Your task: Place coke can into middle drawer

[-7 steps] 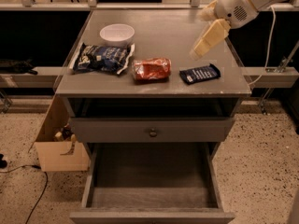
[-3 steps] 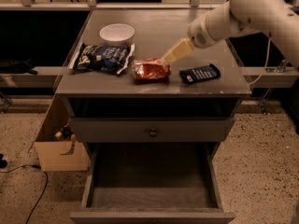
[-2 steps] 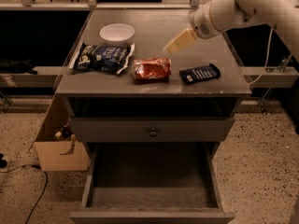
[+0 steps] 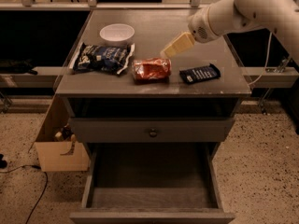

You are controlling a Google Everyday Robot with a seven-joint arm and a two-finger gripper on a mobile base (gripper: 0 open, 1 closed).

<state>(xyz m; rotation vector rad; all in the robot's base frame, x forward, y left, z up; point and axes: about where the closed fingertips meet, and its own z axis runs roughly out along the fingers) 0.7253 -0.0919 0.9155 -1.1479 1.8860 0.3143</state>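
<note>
The coke can (image 4: 151, 69) lies on its side near the front middle of the cabinet top (image 4: 154, 20), red-orange with pale markings. My gripper (image 4: 167, 52) hangs just above and behind the can's right end, pointing down-left at it, a small gap apart; it holds nothing that I can see. The middle drawer (image 4: 152, 183) is pulled out at the bottom of the view, below the cabinet top. Its flat grey floor and low side walls show, and nothing lies in it.
A dark blue snack bag (image 4: 102, 58) lies left of the can, a white bowl (image 4: 117, 32) behind it, a flat navy packet (image 4: 200, 73) to the right. A closed drawer front with a round knob (image 4: 153, 132) sits above the open drawer. A cardboard box (image 4: 58, 146) stands on the floor at the left.
My gripper has swung from the back right of the cabinet top leftward and down to just above the coke can's right end. The can and the other things have not moved.
</note>
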